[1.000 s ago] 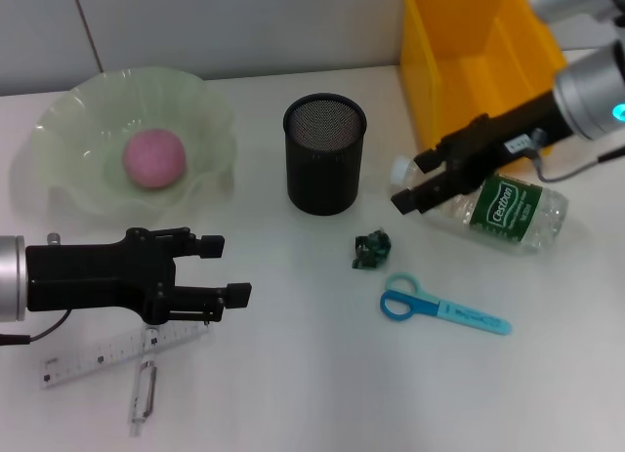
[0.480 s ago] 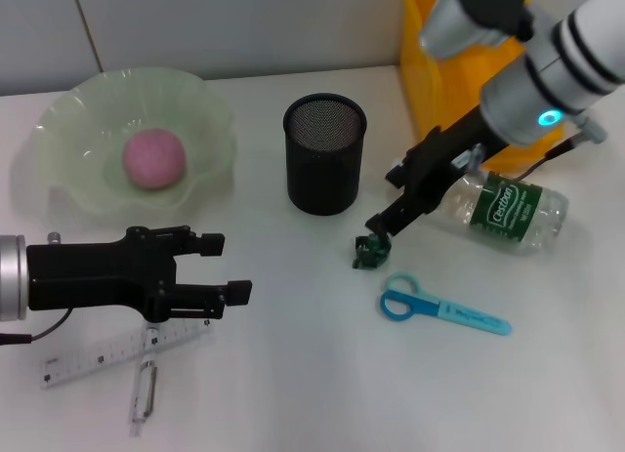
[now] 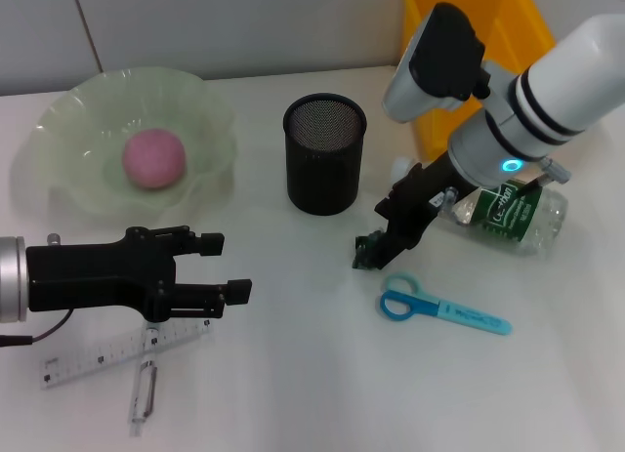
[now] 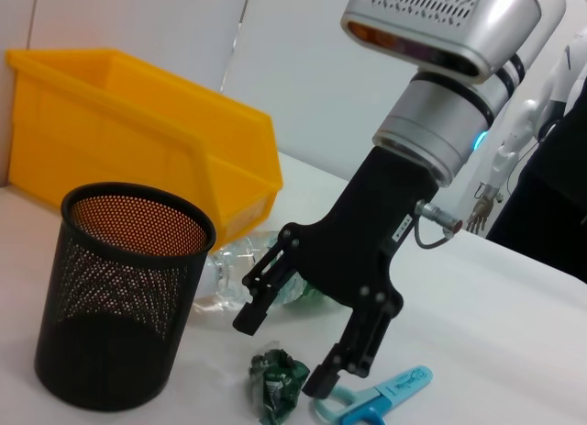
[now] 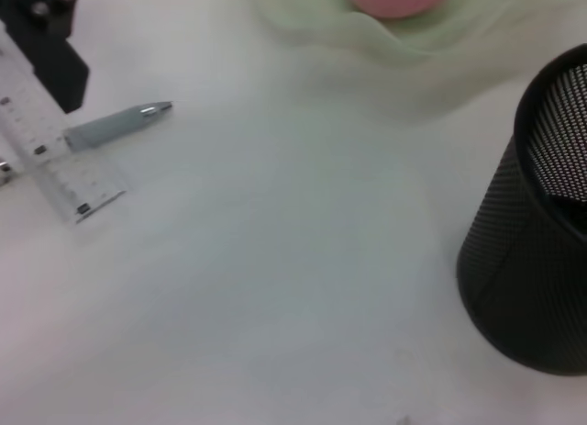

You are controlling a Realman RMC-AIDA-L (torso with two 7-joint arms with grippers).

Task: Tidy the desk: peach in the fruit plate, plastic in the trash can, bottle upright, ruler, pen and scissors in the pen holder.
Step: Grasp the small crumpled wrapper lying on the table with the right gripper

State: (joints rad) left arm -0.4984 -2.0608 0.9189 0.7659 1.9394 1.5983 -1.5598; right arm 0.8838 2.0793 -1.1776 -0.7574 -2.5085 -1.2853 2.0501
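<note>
The crumpled green plastic lies on the desk just in front of the mesh pen holder, toward the scissors. The right gripper is held directly above the plastic with fingers spread. A good pinch is judged to need a straight descent, both fingers straddling the wad before closing. The left gripper, spread too, is parked near the ruler.

Peach pink; plate pale green. Holder black mesh; bin yellow. Scissors blue; plastic dark green.
</note>
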